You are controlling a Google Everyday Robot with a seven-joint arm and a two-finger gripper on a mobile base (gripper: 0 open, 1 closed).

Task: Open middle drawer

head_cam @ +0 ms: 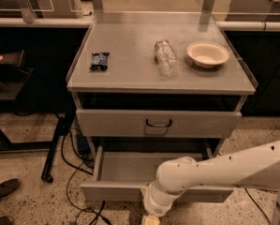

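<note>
Presently, claw (149, 218), state untellable, hangs below middle drawer (130, 123); rising risks striking the open bottom drawer (112, 191).
</note>
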